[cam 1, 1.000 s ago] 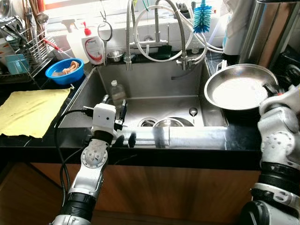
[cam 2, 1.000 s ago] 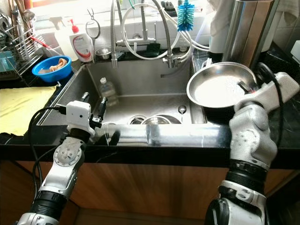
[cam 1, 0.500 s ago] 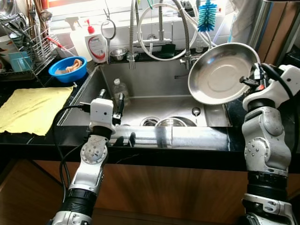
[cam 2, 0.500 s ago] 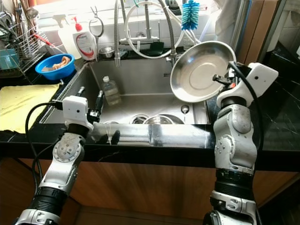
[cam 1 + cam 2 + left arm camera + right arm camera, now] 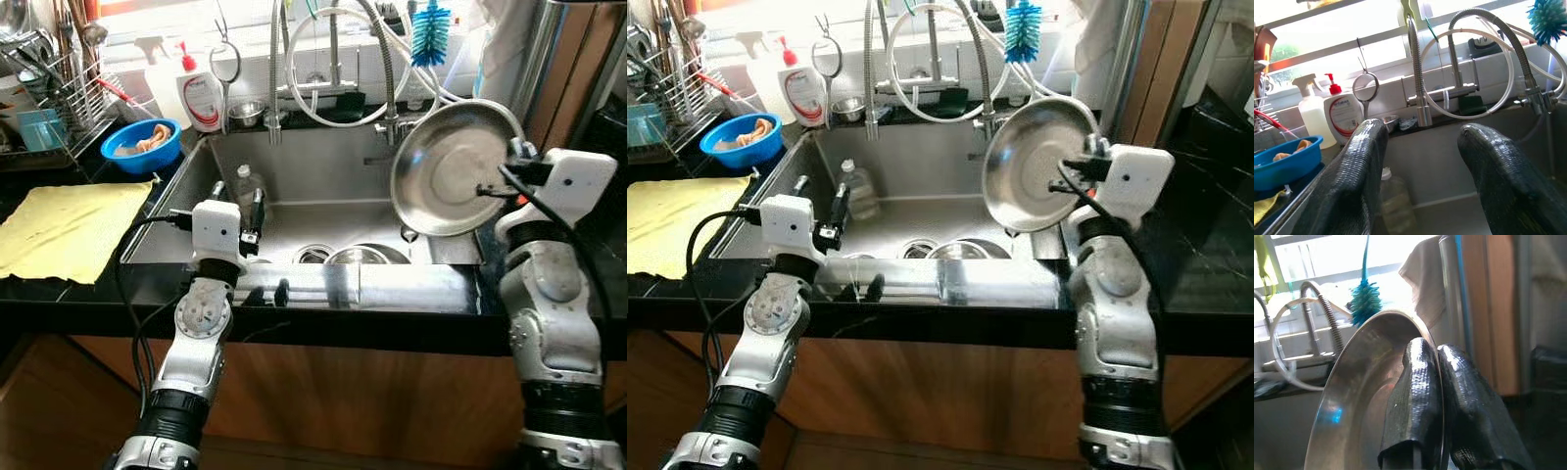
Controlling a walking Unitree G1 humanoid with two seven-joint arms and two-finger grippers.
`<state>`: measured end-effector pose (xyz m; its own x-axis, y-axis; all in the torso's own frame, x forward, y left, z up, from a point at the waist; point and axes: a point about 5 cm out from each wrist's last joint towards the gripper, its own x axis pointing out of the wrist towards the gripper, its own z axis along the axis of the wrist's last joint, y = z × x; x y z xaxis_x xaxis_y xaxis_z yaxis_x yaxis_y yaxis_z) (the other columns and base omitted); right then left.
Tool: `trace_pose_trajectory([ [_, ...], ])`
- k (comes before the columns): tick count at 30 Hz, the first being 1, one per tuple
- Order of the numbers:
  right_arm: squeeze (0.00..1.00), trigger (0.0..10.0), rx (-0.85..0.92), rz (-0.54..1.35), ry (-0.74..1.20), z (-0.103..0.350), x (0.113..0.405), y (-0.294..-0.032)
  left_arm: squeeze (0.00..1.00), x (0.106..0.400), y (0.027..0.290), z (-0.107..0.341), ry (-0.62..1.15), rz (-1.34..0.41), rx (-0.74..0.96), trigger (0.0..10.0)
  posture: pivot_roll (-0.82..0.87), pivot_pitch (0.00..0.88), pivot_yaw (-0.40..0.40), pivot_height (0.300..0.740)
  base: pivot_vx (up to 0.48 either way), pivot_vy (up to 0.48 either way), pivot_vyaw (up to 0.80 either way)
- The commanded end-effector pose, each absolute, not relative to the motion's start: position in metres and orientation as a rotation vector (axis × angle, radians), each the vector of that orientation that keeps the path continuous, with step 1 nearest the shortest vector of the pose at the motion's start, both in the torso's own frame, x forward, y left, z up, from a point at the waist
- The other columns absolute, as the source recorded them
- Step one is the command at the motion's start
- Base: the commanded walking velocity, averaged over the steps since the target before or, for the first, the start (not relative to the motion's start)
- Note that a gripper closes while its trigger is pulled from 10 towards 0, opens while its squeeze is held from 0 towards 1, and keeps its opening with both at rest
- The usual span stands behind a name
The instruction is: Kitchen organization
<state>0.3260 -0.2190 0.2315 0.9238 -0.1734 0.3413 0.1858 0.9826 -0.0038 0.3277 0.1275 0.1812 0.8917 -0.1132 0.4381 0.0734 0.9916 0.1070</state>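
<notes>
From the head view, the right gripper point(image 5: 507, 168) has a steel plate point(image 5: 446, 171) pinched by its rim, held up on edge over the right side of the sink point(image 5: 323, 211). The left gripper point(image 5: 235, 204) hangs over the sink's front left edge, near a little bottle point(image 5: 245, 191) standing in the basin.

Left wrist view: fingers point(image 5: 1359, 161) spread apart, nothing between them, faucet hoses point(image 5: 1469, 63) ahead.

Right wrist view: both fingers point(image 5: 1415, 391) clamped on the plate's rim, blue brush point(image 5: 1365, 301) behind.
</notes>
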Motion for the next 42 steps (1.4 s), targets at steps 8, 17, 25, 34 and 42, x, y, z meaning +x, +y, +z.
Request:
trace_pose_trajectory([
  [8,0.00,10.0,-0.075,-0.161,-0.397,0.246,0.325,-0.219,0.00,0.330,0.130,0.182,-0.471,-0.037,0.035,10.0,-0.29,0.000,0.100,0.740,0.000,0.325,0.00],
  [17,0.00,10.0,-0.067,-0.135,-0.384,0.245,0.331,-0.214,0.00,0.330,0.138,0.181,-0.473,-0.009,0.049,10.0,-0.27,0.000,0.083,0.740,0.000,0.347,0.00],
  [25,0.00,10.0,-0.062,-0.134,-0.395,0.248,0.331,-0.215,0.00,0.331,0.128,0.181,-0.467,-0.067,0.073,10.0,-0.28,0.000,0.096,0.740,0.000,0.090,0.00],
  [34,0.00,10.0,-0.082,-0.151,-0.388,0.245,0.329,-0.218,0.00,0.331,0.129,0.181,-0.459,-0.063,0.079,10.0,-0.28,0.000,0.098,0.740,0.000,0.000,0.00],
  [42,0.00,10.0,-0.092,-0.161,-0.385,0.246,0.330,-0.217,0.00,0.331,0.132,0.180,-0.457,-0.057,0.077,10.0,-0.27,0.000,0.097,0.740,0.154,0.000,0.00],
])
